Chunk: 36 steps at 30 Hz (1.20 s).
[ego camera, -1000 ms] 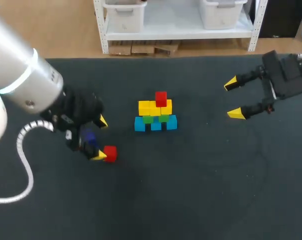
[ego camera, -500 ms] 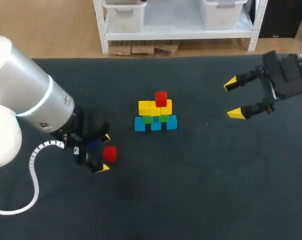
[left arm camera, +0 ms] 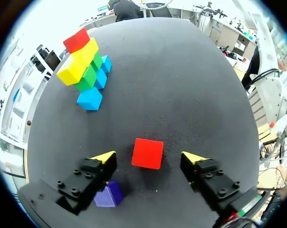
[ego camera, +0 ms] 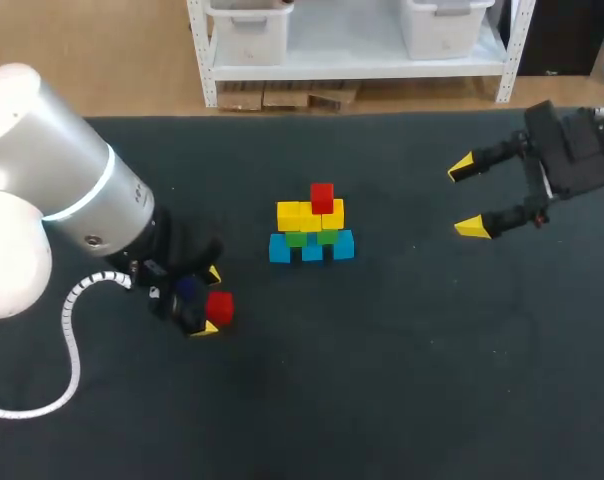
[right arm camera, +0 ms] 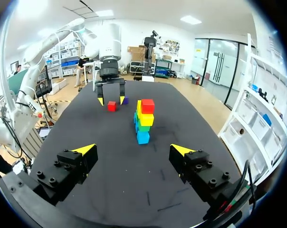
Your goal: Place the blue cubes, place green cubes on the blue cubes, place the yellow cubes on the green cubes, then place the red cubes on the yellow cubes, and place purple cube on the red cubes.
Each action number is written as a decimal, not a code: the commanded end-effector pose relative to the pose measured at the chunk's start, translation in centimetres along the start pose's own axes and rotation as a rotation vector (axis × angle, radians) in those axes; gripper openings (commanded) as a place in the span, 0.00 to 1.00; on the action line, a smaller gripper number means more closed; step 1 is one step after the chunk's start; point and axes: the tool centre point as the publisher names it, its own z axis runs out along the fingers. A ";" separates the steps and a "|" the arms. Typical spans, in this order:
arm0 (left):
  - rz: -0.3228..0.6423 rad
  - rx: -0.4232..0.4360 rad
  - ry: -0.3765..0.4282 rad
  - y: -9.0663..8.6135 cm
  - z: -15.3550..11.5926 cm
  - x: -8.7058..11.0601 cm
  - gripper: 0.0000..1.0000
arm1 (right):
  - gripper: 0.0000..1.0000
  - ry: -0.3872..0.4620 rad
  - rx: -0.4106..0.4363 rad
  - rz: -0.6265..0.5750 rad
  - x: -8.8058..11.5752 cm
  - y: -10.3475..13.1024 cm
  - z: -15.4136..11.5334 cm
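Note:
In the middle of the table stands a stack: blue cubes at the base, green cubes on them, yellow cubes above, and one red cube on top. The same stack shows ahead of my left gripper. A loose red cube lies between the fingers of my left gripper, which is open, with a gap on each side. A purple cube sits under one of its fingers. My right gripper hangs open and empty at the far right.
The dark table mat has bare room in front of the stack and to its right. My left arm's grey body and its cable cover the near left part.
My left gripper has moved down, so it now straddles the loose red cube, and its fingers have narrowed a little. The right arm has kept still.

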 end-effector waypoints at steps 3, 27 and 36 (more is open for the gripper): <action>0.007 0.011 0.001 -0.1 0.2 0.1 0.17 | 1.00 -0.003 0.000 -0.001 0.1 -0.1 0.1; -0.057 -0.075 -0.041 1.6 -5.6 -2.7 0.00 | 1.00 -0.003 0.000 -0.001 0.1 -0.1 0.1; -0.001 -0.074 -0.002 4.0 -8.8 -4.9 0.00 | 1.00 -0.003 0.000 -0.001 0.1 -0.1 0.1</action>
